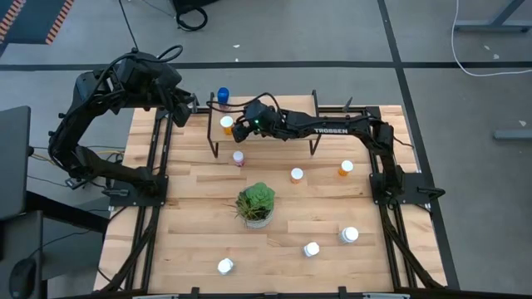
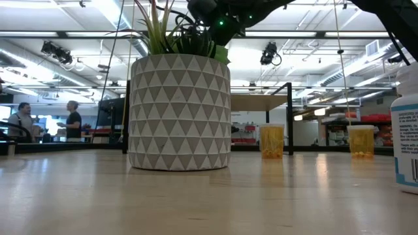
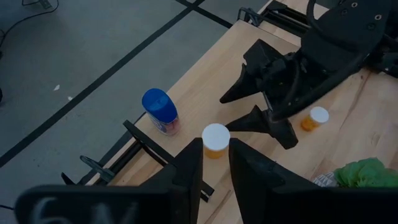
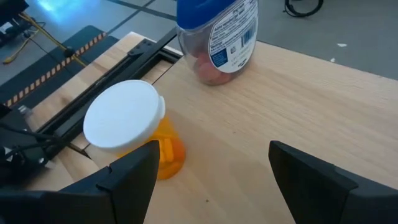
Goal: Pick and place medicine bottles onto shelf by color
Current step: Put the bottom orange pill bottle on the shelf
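The shelf (image 1: 274,145) stands at the table's far side. On its left end stand a blue-capped bottle (image 1: 223,95) (image 4: 217,37) and an orange bottle with a white cap (image 1: 227,124) (image 4: 124,127). My right gripper (image 1: 238,126) (image 4: 211,168) hovers open over the shelf. The orange bottle is just beyond one fingertip (image 3: 231,125), and nothing is between the fingers. My left gripper (image 1: 189,108) (image 3: 214,165) hangs off the shelf's left end, above the table's far left corner. A narrow gap shows between its fingers, which hold nothing.
A potted plant (image 1: 255,204) (image 2: 179,111) stands mid-table. Loose bottles on the tabletop: a pinkish one (image 1: 238,158), a white-capped one (image 1: 297,174), an orange one (image 1: 346,168), and three white ones near the front (image 1: 350,235) (image 1: 312,248) (image 1: 225,266). People stand in the room behind.
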Robot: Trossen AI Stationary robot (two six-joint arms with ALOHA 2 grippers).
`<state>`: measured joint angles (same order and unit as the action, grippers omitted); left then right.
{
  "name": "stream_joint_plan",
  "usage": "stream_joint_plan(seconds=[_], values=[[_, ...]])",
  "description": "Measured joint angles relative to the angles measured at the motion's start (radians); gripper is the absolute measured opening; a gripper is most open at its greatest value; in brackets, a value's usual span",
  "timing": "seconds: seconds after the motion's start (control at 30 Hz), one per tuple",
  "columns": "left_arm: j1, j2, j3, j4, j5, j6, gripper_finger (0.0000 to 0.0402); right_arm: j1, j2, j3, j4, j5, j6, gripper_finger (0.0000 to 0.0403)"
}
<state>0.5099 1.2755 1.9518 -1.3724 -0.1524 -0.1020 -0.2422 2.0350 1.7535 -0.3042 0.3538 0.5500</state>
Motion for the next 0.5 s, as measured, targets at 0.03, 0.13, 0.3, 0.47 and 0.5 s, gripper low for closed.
stream_joint_plan(seconds=[0.03, 0.13, 0.3, 0.47, 0.5], values=[[0.0, 0.0, 0.0, 0.0, 0.0, 0.0, 0.0081, 0.001, 0.0, 0.0, 0.001, 0.0, 0.0, 0.031], [0.0, 0.0, 0.0, 0.0, 0.0, 0.0, 0.0077, 0.003, 0.0, 0.0, 0.005, -0.004, -0.004, 0.031], [0.0, 0.0, 0.0, 0.0, 0.0, 0.0, 0.0078, 0.002, 0.0, 0.0, 0.063, -0.038, -0.035, 0.031], [0.0, 0.0, 0.0, 0.0, 0.0, 0.0, 0.0081, 0.002, 0.0, 0.0, 0.066, -0.041, -0.053, 0.031], [0.0, 0.0, 0.0, 0.0, 0.0, 0.0, 0.0081, 0.002, 0.0, 0.0, 0.063, -0.041, -0.052, 0.031]])
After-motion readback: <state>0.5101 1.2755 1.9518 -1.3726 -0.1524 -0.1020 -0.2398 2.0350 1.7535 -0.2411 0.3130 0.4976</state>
